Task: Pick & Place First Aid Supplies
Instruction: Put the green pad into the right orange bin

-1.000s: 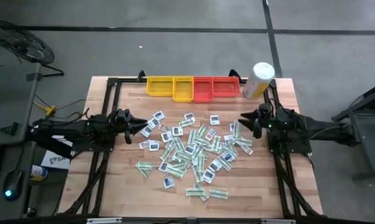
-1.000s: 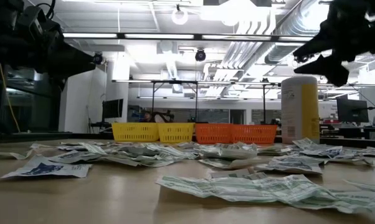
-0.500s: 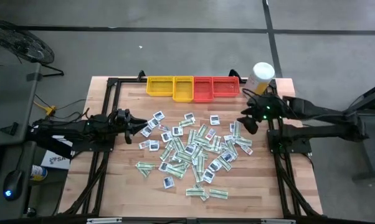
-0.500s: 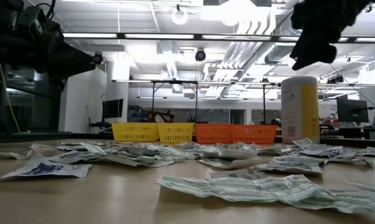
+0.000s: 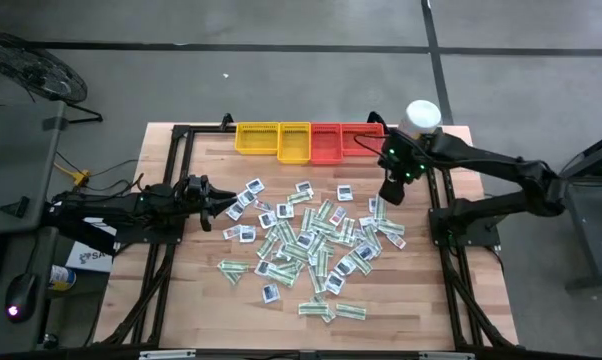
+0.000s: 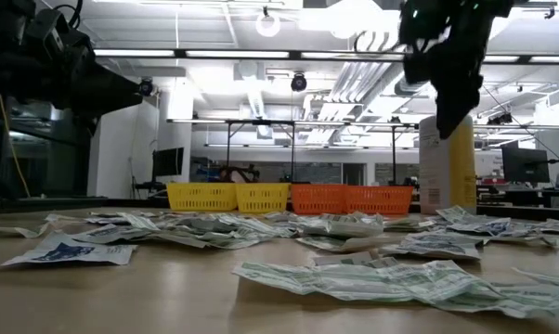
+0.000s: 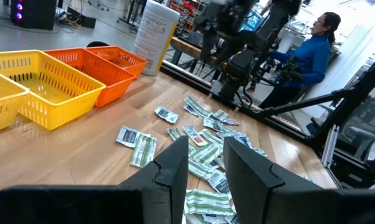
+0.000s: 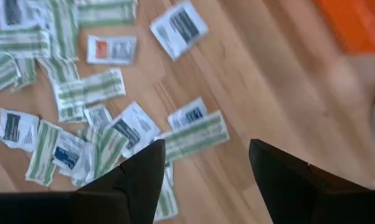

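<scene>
Only the left wrist view showed a person [image 7: 310,50] beyond the wooden surface [image 5: 206,280]; the right tool [image 5: 391,192] hung released, empty, above scattered packets [image 5: 311,242].

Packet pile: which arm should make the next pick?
Probably the right. Its gripper hangs, jaws wide and empty, over the packets at the pile's right edge. The left gripper sits level beside the pile's left edge.
</scene>
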Tool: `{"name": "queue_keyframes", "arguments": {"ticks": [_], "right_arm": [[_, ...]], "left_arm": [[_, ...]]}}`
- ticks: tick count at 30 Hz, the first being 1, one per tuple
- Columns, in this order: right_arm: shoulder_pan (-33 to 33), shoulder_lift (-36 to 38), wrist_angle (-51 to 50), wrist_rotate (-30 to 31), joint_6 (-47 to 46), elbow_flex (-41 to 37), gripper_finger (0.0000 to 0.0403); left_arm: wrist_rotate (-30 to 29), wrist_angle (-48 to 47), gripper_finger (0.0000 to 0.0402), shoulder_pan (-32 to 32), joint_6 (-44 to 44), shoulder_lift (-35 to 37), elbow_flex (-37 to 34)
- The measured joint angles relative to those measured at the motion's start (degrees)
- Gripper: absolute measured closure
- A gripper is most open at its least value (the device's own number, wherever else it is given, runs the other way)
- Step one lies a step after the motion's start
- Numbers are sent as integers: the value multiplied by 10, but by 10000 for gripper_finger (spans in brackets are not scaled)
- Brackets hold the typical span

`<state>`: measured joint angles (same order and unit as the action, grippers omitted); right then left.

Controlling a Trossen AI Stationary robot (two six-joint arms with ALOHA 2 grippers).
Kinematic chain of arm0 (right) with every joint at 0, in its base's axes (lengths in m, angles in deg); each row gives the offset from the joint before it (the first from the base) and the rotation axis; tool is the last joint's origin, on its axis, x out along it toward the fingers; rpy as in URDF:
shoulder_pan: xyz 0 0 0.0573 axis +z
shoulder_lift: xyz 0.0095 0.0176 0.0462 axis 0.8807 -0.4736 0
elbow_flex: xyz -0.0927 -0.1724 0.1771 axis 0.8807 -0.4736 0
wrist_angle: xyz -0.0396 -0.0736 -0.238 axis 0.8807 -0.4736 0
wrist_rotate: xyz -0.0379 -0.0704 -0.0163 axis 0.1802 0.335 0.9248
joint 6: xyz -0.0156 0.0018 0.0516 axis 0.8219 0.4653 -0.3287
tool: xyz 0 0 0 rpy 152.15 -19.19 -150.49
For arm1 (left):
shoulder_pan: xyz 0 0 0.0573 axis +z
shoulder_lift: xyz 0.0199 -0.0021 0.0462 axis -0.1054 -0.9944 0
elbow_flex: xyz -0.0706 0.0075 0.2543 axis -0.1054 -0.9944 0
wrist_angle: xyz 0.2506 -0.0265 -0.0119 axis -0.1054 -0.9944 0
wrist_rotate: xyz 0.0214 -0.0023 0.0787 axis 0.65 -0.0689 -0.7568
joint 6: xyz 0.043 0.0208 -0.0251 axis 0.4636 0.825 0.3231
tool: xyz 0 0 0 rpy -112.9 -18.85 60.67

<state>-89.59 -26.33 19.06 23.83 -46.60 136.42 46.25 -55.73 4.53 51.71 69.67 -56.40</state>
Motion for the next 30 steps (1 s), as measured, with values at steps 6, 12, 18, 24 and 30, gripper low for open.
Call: {"name": "queue_keyframes", "arguments": {"ticks": [6, 12, 18, 24, 30], "right_arm": [[-57, -58, -16, -62, 7, -1, 176], [-108, -109, -28, -110, -42, -1, 176], [-141, -139, -54, -103, -136, -2, 176], [-149, -114, -8, -107, -214, -53, 176], [-144, -53, 101, -100, -308, -148, 176]], "left_arm": [[0, 0, 300, 0, 0, 0, 0], [0, 0, 300, 0, 0, 0, 0], [0, 0, 300, 0, 0, 0, 0], [0, 0, 300, 0, 0, 0, 0], [0, 0, 300, 0, 0, 0, 0]]}}
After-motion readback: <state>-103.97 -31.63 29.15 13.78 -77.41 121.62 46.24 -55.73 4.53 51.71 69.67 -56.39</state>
